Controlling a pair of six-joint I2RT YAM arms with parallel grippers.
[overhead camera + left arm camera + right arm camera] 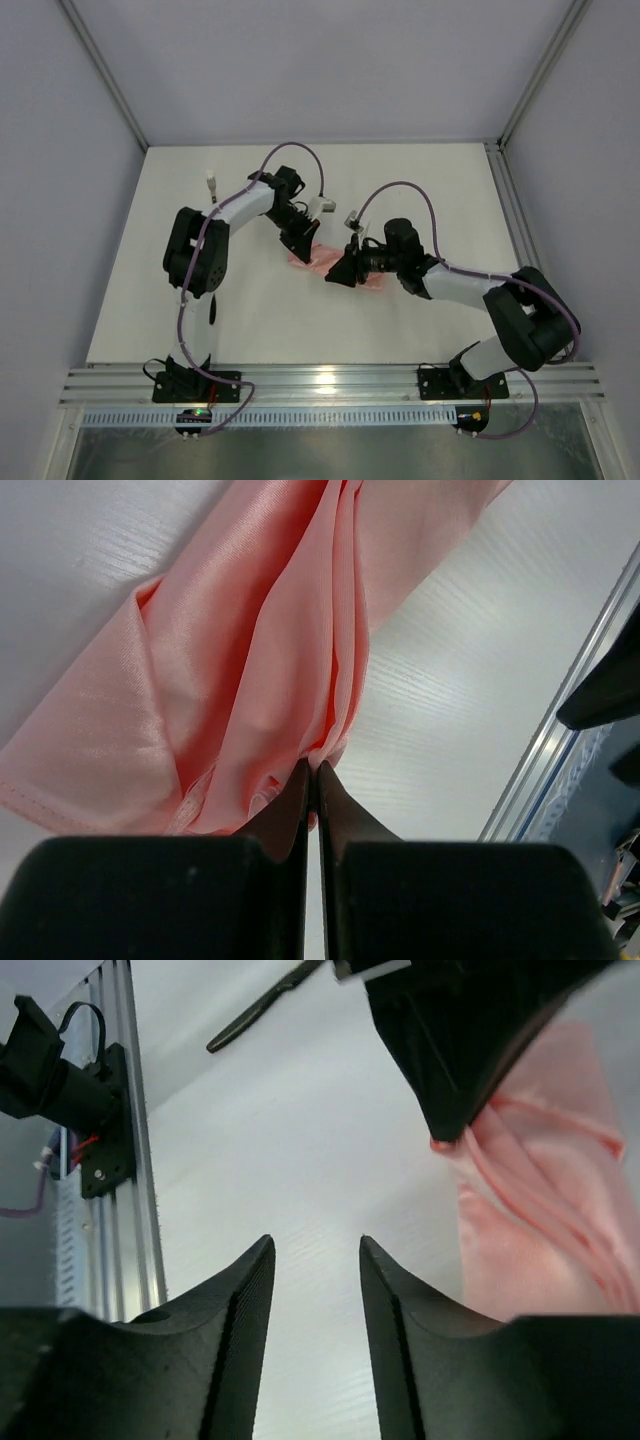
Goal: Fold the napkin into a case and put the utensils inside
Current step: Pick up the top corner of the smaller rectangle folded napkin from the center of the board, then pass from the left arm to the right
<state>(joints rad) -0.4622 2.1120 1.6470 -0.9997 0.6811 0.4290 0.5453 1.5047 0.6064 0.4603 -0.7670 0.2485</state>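
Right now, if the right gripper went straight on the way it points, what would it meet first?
Bare table lies ahead of the open right gripper. The first thing in line is probably a black utensil farther on; the left gripper, shut on the napkin, sits just beside that line.

A white table [300,320] with a faint grain fills the middle of the overhead frame, boxed in by pale grey walls [50,200]. Two aluminium posts [100,70] run diagonally out of the upper corners. A ribbed aluminium rail [330,380] spans the lower part of the frame along the table's near edge, with a white toothed strip [330,415] just below it. A second rail [505,200] borders the table at right. In the left wrist view, the bare tabletop [470,680] meets a rail [560,730] at right.
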